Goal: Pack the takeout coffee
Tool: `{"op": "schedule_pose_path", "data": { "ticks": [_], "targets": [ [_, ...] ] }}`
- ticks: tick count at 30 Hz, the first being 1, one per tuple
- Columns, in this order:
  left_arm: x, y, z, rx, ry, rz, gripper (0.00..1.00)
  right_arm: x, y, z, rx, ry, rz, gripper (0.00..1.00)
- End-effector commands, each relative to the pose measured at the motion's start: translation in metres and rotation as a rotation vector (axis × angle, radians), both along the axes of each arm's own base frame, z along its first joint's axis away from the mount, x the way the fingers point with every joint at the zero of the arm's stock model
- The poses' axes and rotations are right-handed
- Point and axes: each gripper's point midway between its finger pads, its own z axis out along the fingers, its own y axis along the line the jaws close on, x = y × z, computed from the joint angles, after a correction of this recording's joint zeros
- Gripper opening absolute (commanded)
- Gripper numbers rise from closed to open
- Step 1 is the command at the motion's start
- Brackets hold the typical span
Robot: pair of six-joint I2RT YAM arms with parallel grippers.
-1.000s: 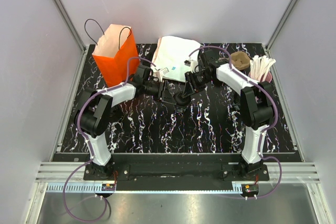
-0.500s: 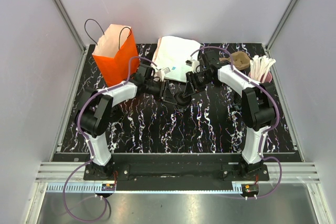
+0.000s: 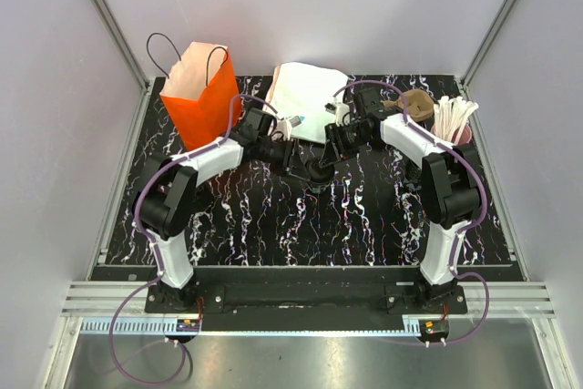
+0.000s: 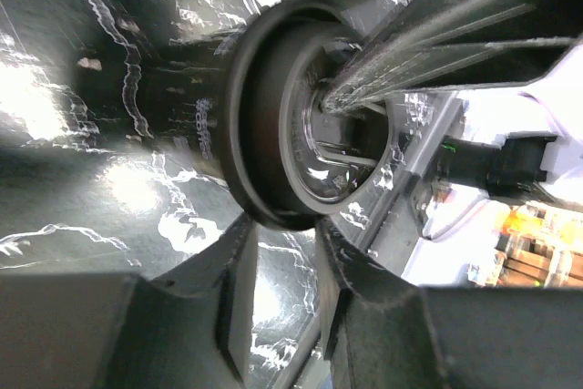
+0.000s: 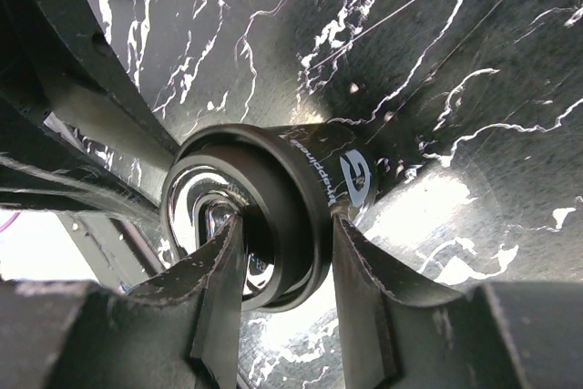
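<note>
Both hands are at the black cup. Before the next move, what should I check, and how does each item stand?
1. Right hand pinches the cup wall, one finger inside, one outside: ok.
2. Left hand firmly on the cup's rim: cannot tell; its fingertips sit at the rim's edge.
3. Cup lifted off the table: cannot tell.
4. Orange bag upright, mouth open: ok.
5. Straight route to the bag free: not ok; the left arm lies across it.

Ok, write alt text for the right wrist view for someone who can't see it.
The right jaws pinch the rim of a sideways black cup, one inside its shiny mouth, one outside. Behind it is a black marbled table; the left jaws enter at upper left.
</note>
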Motion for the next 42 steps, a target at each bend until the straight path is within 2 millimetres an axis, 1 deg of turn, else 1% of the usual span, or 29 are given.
{"op": "schedule_pose_path", "data": {
  "ticks": [1,6,9,10,11,12,13,14,15,16,18,22,31,35,39,42],
  "targets": [
    [-0.003,0.011,-0.078,0.302,-0.067,-0.002,0.17,0.004,-0.044,-0.086,-0.322,-0.002,-0.054,0.0],
    [-0.007,0.012,-0.09,0.359,-0.046,-0.015,0.17,0.002,-0.043,-0.087,-0.317,0.008,-0.053,0.0],
    [-0.004,0.01,-0.086,0.344,-0.05,-0.012,0.19,0.002,-0.042,-0.086,-0.311,0.008,-0.05,0.0],
    [-0.002,0.008,-0.082,0.334,-0.067,-0.017,0.21,0.002,-0.042,-0.086,-0.309,0.008,-0.051,0.0],
    [-0.002,0.005,-0.074,0.305,-0.077,-0.026,0.23,0.002,-0.041,-0.084,-0.306,0.005,-0.049,0.0],
    [0.002,0.005,-0.068,0.291,-0.089,-0.02,0.27,0.003,-0.041,-0.083,-0.303,0.003,-0.048,0.0],
    [0.004,0.005,-0.063,0.28,-0.103,-0.02,0.29,0.003,-0.04,-0.082,-0.301,0.0,-0.048,0.0],
    [0.006,0.002,-0.052,0.25,-0.127,-0.028,0.31,0.004,-0.039,-0.078,-0.295,-0.006,-0.047,0.0],
    [0.011,0.004,-0.045,0.239,-0.145,-0.021,0.35,0.004,-0.04,-0.078,-0.294,-0.003,-0.05,0.0],
    [0.015,0.006,-0.042,0.242,-0.16,-0.017,0.36,0.005,-0.039,-0.076,-0.292,-0.007,-0.049,0.0],
    [0.024,0.01,-0.027,0.22,-0.196,-0.003,0.41,0.005,-0.038,-0.072,-0.288,-0.013,-0.051,0.0],
    [0.031,0.016,-0.014,0.228,-0.244,0.005,0.5,0.007,-0.036,-0.063,-0.275,-0.02,-0.051,0.0],
    [0.041,0.011,-0.006,0.219,-0.269,0.005,0.51,0.004,-0.033,-0.042,-0.242,-0.033,-0.054,0.04],
    [0.047,0.009,-0.001,0.216,-0.286,0.005,0.52,0.003,-0.031,-0.032,-0.227,-0.045,-0.052,0.08],
    [0.053,0.007,0.007,0.215,-0.307,0.011,0.52,0.001,-0.03,-0.027,-0.22,-0.047,-0.047,0.1],
    [0.056,0.007,0.008,0.217,-0.312,0.015,0.52,0.0,-0.031,-0.024,-0.222,-0.05,-0.043,0.13]
  ]
}}
